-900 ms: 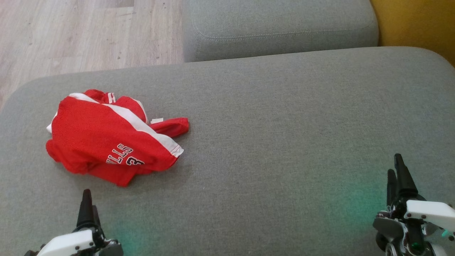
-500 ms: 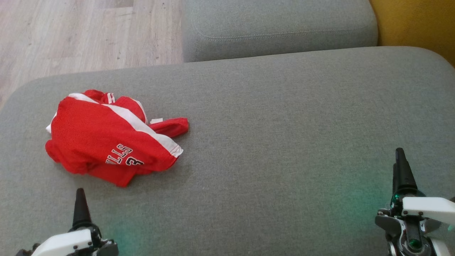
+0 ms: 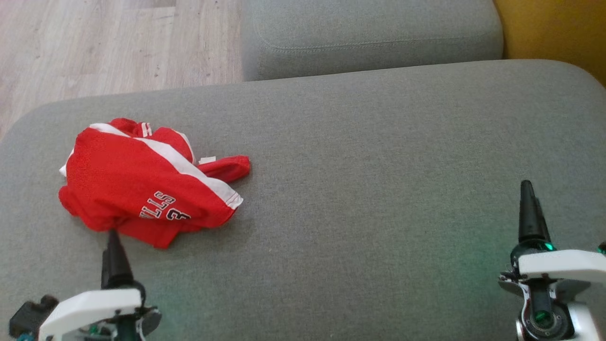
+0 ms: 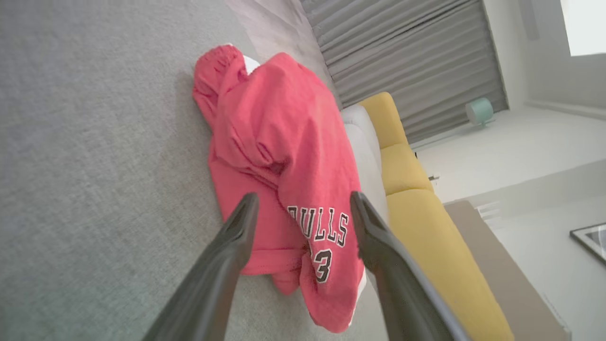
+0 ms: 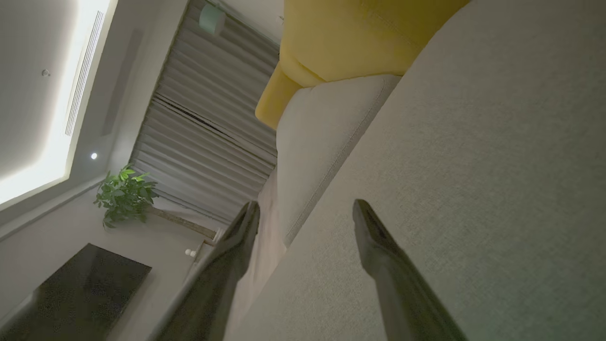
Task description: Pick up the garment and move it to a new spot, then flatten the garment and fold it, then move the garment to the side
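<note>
The garment (image 3: pixel 142 180) is a red jersey with white stripes and black lettering, lying crumpled on the left part of the grey cushion (image 3: pixel 378 189). My left gripper (image 3: pixel 112 237) hangs just in front of its near edge, tips nearly over the cloth. In the left wrist view the garment (image 4: pixel 284 156) lies beyond the left gripper (image 4: pixel 303 203), whose jaws stand open and hold nothing. My right gripper (image 3: pixel 528 199) hovers at the lower right, far from the garment. In the right wrist view the right gripper (image 5: pixel 305 210) is open over bare cushion (image 5: pixel 473 166).
A second grey cushion (image 3: pixel 369 38) lies behind the large one. Wooden floor (image 3: pixel 94 47) shows at the upper left and a yellow seat (image 3: pixel 558 28) at the upper right. The cushion's rounded left edge is close to the garment.
Both grippers have moved forward, up the head view. The left one has come up to the garment's near edge. The garment has not moved.
</note>
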Controlling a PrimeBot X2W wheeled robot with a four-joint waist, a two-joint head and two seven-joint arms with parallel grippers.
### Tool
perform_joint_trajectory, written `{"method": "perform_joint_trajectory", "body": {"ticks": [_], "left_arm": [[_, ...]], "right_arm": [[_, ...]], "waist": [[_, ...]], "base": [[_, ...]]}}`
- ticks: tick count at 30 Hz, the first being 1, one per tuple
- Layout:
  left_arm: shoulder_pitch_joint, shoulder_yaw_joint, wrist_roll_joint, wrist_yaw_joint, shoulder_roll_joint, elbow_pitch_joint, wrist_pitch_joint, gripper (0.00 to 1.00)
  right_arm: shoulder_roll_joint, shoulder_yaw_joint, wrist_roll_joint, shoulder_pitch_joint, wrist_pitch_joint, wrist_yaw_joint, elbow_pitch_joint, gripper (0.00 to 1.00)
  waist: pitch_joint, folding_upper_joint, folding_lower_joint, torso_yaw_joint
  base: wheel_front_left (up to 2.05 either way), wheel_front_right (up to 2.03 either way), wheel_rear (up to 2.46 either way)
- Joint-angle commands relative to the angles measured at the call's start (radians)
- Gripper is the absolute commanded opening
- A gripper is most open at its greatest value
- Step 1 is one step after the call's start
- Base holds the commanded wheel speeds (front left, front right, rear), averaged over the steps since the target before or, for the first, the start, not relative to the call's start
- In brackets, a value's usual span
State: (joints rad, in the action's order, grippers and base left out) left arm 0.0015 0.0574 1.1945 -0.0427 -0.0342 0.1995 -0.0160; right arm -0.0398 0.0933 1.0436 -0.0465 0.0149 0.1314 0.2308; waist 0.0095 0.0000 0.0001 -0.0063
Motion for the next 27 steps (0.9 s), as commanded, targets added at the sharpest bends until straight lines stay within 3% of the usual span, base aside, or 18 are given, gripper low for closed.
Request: {"method": "perform_joint_trajectory", "body": {"ticks": [1,17,27], "left_arm": [[-0.033,-0.003,-0.046,0.009,-0.009,-0.051,-0.012,1.00],[-0.031,-0.117,-0.380,0.055,-0.014,-0.108,-0.057,1.00],[-0.043,-0.202,-0.556,0.107,-0.054,-0.114,-0.086,1.00]], "right_arm": [[-0.006,-0.014,-0.056,-0.048,0.014,0.000,-0.052,1.00],[-0.007,-0.062,-0.367,-0.046,0.059,0.000,-0.110,1.00],[-0.008,-0.089,-0.542,-0.044,0.088,0.000,-0.109,1.00]], "waist": [[0.001,0.0000,0.0000,0.000],[0.006,0.0000,0.0000,-0.005],[0.004,0.0000,0.0000,-0.009]], "base": [[0.00,0.00,0.00],[0.00,0.00,0.00],[0.00,0.00,0.00]]}}
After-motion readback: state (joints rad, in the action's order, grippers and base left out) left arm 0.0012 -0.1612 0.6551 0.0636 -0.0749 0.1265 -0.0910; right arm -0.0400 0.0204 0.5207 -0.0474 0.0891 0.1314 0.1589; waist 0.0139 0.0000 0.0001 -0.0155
